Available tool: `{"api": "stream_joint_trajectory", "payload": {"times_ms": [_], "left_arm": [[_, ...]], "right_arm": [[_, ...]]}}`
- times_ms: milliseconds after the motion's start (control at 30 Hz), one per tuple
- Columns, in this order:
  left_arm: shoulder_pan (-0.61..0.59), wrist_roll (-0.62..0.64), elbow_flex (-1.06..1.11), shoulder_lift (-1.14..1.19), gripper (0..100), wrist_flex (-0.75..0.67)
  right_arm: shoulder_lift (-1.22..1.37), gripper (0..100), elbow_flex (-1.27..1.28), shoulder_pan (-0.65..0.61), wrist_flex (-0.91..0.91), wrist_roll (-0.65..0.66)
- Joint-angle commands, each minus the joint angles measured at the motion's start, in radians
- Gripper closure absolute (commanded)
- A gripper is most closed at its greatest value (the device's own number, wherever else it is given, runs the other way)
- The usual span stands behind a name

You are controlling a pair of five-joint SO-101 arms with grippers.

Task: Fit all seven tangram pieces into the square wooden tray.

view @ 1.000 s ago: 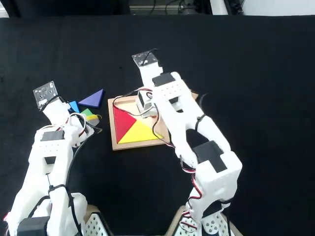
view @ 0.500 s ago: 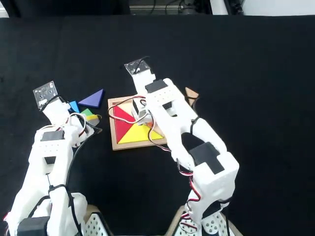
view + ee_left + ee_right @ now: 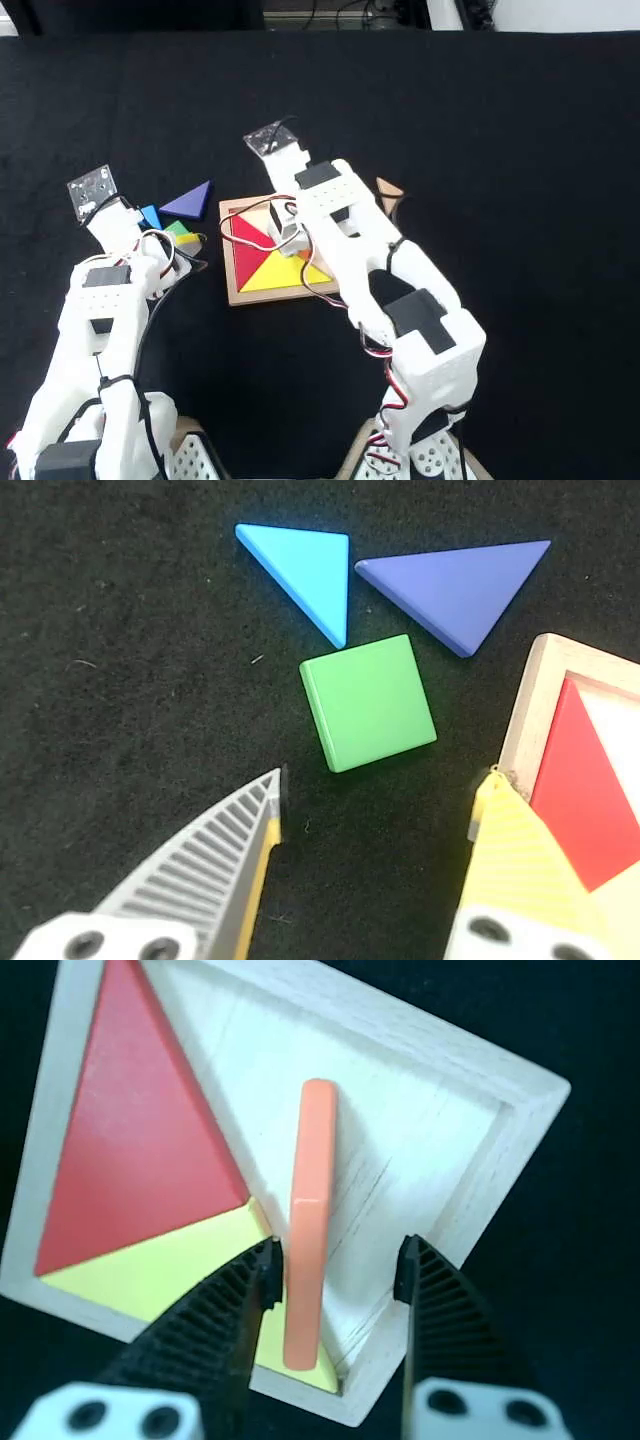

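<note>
Right gripper — one orange piece, one tray

The black table carries the wooden tray; beside it lie a light-blue triangle, a purple triangle, a green square and a tan piece.

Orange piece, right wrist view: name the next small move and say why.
Probably nudge the orange piece over flat with the right gripper: it stands on edge partly over the yellow triangle in the tray, between open jaws, beside the red triangle.
</note>
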Motion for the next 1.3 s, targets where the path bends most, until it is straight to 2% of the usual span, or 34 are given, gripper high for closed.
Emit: {"api": "stream_joint_trajectory", "payload": {"times_ms": [0,400,767,967,1267], "left_arm": [[0.012,0.0,-0.002,-0.018,69,-0.008],[0.012,0.0,-0.002,-0.017,69,-0.008],[0.012,0.0,-0.002,-0.017,69,-0.008],[0.012,0.0,-0.002,-0.018,69,-0.008],[0.012,0.0,-0.004,-0.018,69,-0.008]], "right_arm": [[-0.03,81.1,-0.047,-0.003,-0.025,0.081],[-0.038,81.1,-0.05,0.117,-0.094,0.14],[-0.025,81.1,-0.163,0.038,-0.071,0.14],[0.064,81.1,-0.223,0.021,-0.089,0.14],[0.254,81.2,-0.437,0.017,0.055,0.14]]}}
